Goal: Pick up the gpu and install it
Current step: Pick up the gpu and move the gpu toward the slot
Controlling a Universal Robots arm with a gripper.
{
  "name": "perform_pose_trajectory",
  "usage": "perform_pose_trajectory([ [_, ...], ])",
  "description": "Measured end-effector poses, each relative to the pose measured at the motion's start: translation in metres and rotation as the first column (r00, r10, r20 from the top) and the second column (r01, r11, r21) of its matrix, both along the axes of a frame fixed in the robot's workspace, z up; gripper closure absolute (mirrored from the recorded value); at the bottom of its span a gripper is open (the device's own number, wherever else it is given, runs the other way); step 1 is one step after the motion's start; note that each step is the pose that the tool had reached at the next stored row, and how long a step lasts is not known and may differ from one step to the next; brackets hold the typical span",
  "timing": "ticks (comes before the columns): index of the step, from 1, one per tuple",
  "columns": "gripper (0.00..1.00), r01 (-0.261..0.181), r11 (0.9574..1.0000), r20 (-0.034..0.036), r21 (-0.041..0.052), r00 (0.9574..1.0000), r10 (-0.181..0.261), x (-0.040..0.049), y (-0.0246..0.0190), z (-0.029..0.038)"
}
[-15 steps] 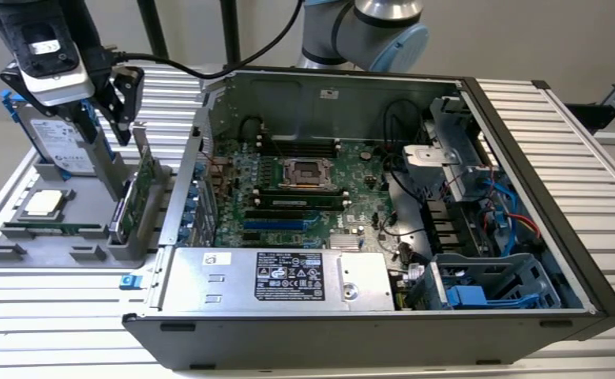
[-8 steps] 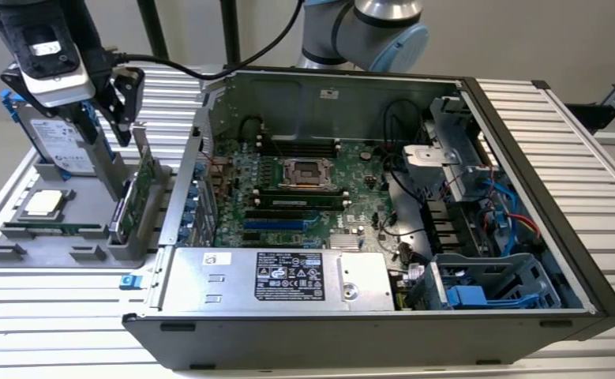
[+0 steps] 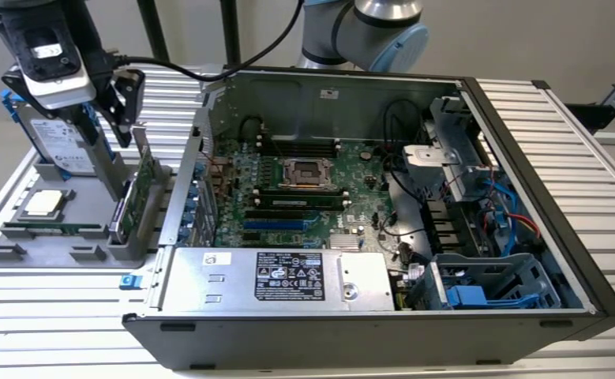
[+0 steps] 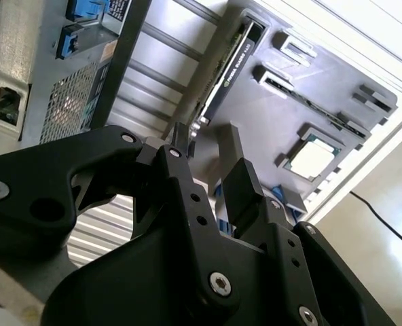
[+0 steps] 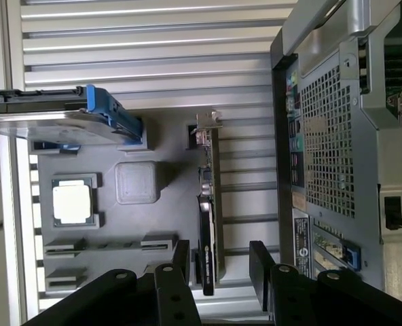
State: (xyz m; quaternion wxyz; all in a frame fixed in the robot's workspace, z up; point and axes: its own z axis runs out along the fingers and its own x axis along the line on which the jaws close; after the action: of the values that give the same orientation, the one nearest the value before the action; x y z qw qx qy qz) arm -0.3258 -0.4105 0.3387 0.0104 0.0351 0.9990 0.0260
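1. A ribbed metal tabletop [image 3: 54, 308] carries an open case [image 3: 391, 339]. A grey tray [image 3: 44, 245] sits at the case's 9 o'clock in the exterior view.
2. The hand [image 3: 126, 110] hangs over the tray, at about 10 o'clock in the exterior view. Its fingers [image 5: 182, 261] stand apart with nothing between them, so it is open and empty.
3. The gpu [image 3: 136, 197] stands on edge in the tray slot nearest the case. It is below the hand and apart from it, not yet lifted. In the first wrist view the finger gap lines up roughly with the card [image 5: 208, 224]. The silver bracket [image 5: 208, 121] is at the card's end away from the hand. The second wrist view shows the gpu [image 4: 231, 61] beyond the fingertips.
4. In the exterior view a cpu [image 3: 42, 204] lies flat in the tray at the gpu's 9 o'clock. A blue-framed drive [image 3: 60, 142] stands upright at the cpu's 12 o'clock.
5. Inside the case, a motherboard [image 3: 286, 197] lies flat. A power supply [image 3: 275, 276] sits at its 6 o'clock.
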Motion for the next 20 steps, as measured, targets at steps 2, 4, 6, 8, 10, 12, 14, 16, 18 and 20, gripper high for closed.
perform_pose_trajectory([
  [2,0.00,0.000,1.0000,0.0000,0.0000,1.0000,0.000,0.0000,0.0000,-0.0007],
  [4,0.00,0.000,1.0000,-0.0001,-0.0001,1.0000,0.000,0.0000,0.0000,-0.0014],
  [6,0.00,0.000,1.0000,-0.0001,-0.0001,1.0000,0.000,0.0000,0.0000,-0.0021],
  [8,0.00,0.000,1.0000,0.0000,0.0000,1.0000,0.000,0.0000,0.0000,-0.0029],
  [10,0.00,0.000,1.0000,0.0001,0.0001,1.0000,0.000,0.0000,0.0000,-0.0040],
  [12,0.00,0.000,1.0000,0.0000,0.0000,1.0000,0.000,0.0000,-0.0003,-0.0052],
  [14,0.00,0.000,1.0000,-0.0001,0.0000,1.0000,0.000,0.0000,-0.0007,-0.0067],
  [16,0.00,0.000,1.0000,-0.0001,0.0000,1.0000,0.000,0.0000,-0.0014,-0.0082],
  [18,0.00,0.000,1.0000,-0.0001,0.0000,1.0000,0.000,0.0000,-0.0019,-0.0096],
  [20,0.00,0.000,1.0000,-0.0001,0.0000,1.0000,0.000,0.0000,-0.0023,-0.0108],
])
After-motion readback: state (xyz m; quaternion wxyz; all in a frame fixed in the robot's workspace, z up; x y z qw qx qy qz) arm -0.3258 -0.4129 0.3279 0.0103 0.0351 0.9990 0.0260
